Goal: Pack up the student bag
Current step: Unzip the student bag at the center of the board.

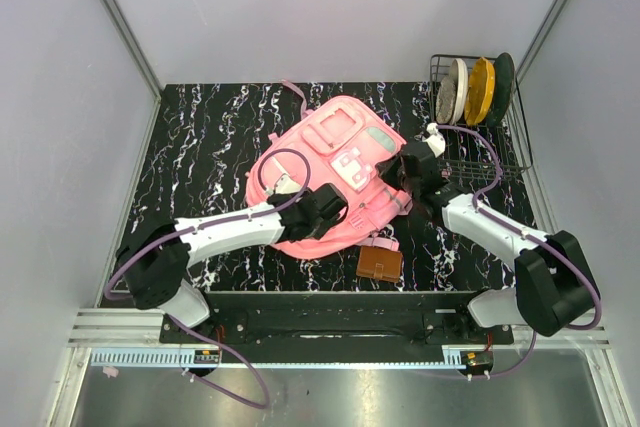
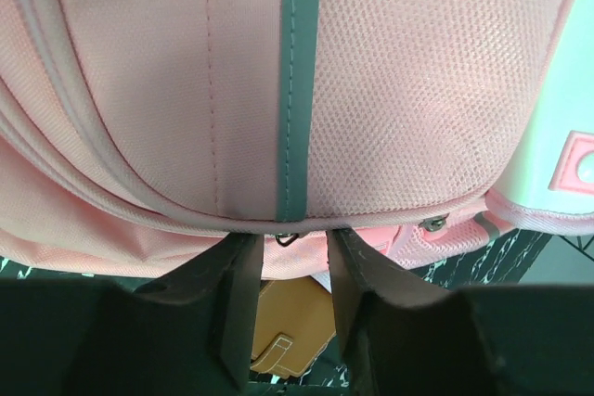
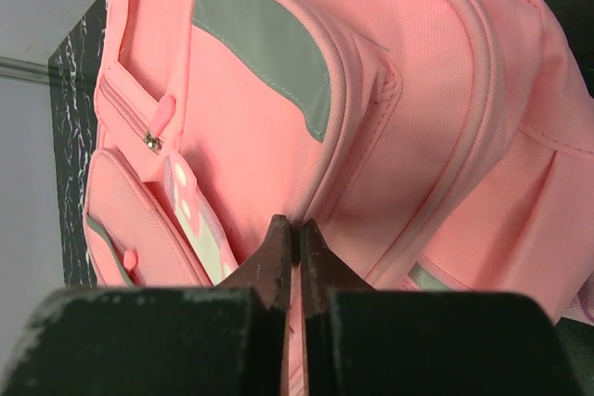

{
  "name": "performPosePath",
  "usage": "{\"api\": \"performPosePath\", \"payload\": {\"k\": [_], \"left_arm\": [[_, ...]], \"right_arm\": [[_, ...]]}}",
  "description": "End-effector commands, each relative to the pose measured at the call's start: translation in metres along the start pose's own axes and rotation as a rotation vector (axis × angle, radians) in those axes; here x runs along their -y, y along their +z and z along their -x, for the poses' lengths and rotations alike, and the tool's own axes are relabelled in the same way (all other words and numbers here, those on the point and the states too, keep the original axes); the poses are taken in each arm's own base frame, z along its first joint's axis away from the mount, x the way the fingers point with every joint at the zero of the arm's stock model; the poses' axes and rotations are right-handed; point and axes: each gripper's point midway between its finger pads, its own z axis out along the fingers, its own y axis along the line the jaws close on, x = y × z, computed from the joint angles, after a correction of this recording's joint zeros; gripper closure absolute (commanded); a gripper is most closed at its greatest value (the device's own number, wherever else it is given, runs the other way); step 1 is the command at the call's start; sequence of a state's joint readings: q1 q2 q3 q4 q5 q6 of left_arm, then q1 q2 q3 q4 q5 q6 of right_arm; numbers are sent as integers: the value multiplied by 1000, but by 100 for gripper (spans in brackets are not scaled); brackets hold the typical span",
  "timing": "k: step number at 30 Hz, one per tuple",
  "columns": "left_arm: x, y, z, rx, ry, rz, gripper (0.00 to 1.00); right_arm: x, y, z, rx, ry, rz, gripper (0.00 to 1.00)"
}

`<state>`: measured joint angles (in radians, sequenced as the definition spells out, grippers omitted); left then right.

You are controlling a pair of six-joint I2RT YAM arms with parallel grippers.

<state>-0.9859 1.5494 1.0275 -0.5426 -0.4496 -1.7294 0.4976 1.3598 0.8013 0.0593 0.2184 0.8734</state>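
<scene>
On the black marbled table you have the student bag dead ahead of the left gripper, jaws half apart astride a small metal ring on its near edge, while the right gripper sits pinched shut at a pocket seam.

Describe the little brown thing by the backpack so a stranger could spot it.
Find the big pink backpack on the black marbled table. At its near edge lies a small flat case. It alone is brown and leather-looking.
</scene>
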Motion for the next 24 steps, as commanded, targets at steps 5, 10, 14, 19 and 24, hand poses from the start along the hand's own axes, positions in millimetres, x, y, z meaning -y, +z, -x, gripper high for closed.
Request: {"api": "performPosePath", "payload": {"k": [5,10,14,19,24], "left_arm": [[-3,14,27,128,-3,34,65],[1,9,34,155,52,32,48],[-4,8,39,181,65,50,37],[-2,11,41,201,68,53,37],[0,19,41,220,66,74,47]], "right_arm": [[-29,-18,27,83,-48,103,100],[-29,-18,26,74,-49,107,100],[-29,-18,25,72,-47,111,100],[-32,-20,27,76,-55,117,100],[-32,-23,30,81,-78,114,100]]}}
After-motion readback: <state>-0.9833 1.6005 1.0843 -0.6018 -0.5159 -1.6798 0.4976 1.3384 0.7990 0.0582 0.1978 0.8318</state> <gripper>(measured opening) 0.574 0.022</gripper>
